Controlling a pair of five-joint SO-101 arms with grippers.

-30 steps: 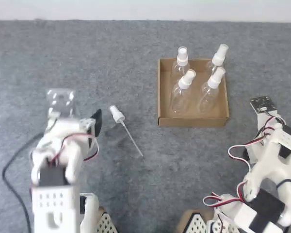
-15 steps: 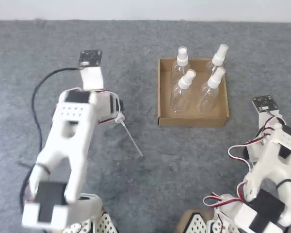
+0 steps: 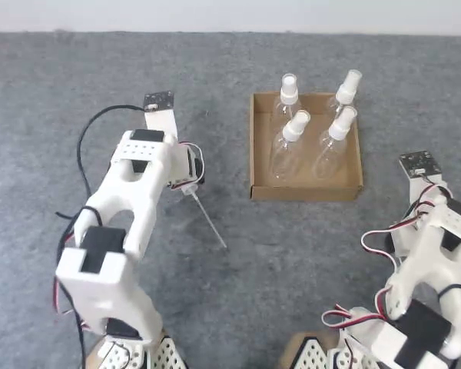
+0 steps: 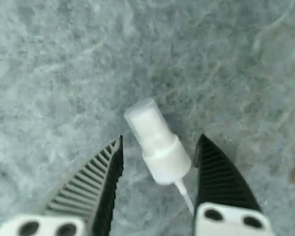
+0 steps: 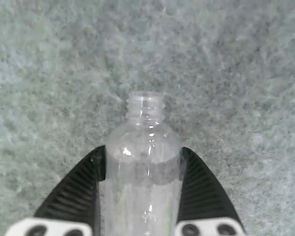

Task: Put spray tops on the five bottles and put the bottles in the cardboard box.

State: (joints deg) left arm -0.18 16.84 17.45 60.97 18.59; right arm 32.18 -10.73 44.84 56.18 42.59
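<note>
Grey felt counter (image 3: 292,254): my left hand (image 4: 161,139) spread wide astride the loose spray top (image 4: 155,142), right hand (image 5: 142,153) clamped on the uncapped bottle (image 5: 143,132); top looks light and slick, tube (image 4: 185,197) whippy, so I'd pinch the collar (image 4: 168,164).

2 white arms (image 3: 131,207), black ribbed fingers (image 4: 96,182)

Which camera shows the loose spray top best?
Left wrist view: the spray top sits whole, close up. In the high view the left arm hides its head, tube showing. Right wrist view faces a bottle.
</note>
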